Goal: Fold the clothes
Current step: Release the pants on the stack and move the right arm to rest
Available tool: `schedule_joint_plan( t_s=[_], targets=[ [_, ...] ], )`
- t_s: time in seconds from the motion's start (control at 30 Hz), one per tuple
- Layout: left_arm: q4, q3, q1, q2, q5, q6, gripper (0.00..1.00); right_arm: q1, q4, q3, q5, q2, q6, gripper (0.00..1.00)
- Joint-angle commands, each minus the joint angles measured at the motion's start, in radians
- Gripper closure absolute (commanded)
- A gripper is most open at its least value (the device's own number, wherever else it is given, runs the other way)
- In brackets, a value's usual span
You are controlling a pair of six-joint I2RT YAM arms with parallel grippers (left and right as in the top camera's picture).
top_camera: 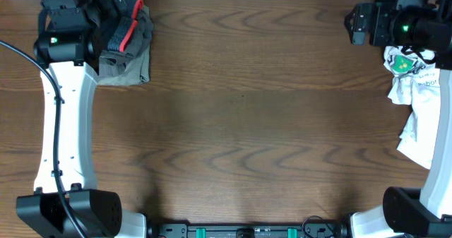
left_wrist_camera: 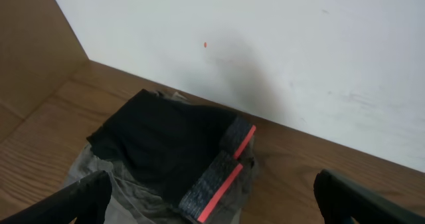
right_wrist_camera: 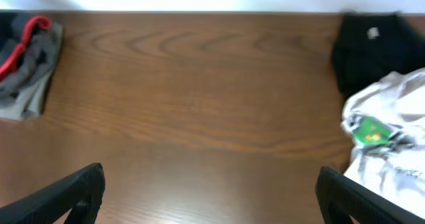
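The folded black trousers (left_wrist_camera: pixel 166 147) with a grey, red-striped waistband (top_camera: pixel 128 32) lie on a folded grey garment (top_camera: pixel 127 67) at the table's back left corner. They also show in the right wrist view (right_wrist_camera: pixel 26 51). My left gripper (left_wrist_camera: pixel 212 204) is open and empty high above this stack. A crumpled white garment with a green print (top_camera: pixel 417 104) lies at the right edge, next to a black garment (right_wrist_camera: pixel 372 44). My right gripper (right_wrist_camera: pixel 212 197) is open and empty, over bare table left of the white garment.
A white wall (left_wrist_camera: pixel 265 44) runs along the table's back edge just behind the stack. The wooden table (top_camera: pixel 247 125) spreads between the two piles. The arm bases stand at the front corners.
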Motion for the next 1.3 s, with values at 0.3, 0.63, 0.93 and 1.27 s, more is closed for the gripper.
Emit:
schedule_joint_plan(
  t_s=[0.3, 0.63, 0.93, 1.27],
  targets=[
    [-0.004, 0.001, 0.004, 0.000, -0.005, 0.006, 0.02, -0.009, 0.825, -0.827, 0.109, -0.494, 0.010, 0.01],
    [-0.004, 0.001, 0.004, 0.000, -0.005, 0.006, 0.02, -0.048, 1.249, -1.577, 0.113, -0.926, 0.010, 0.01],
    [-0.004, 0.001, 0.004, 0.000, -0.005, 0.006, 0.02, -0.047, 1.502, -2.023, 0.090, -1.197, 0.018, 0.01],
    [-0.004, 0.001, 0.004, 0.000, -0.005, 0.006, 0.02, -0.046, 1.505, -2.219, 0.090, -1.400, 0.016, 0.01]
  ],
)
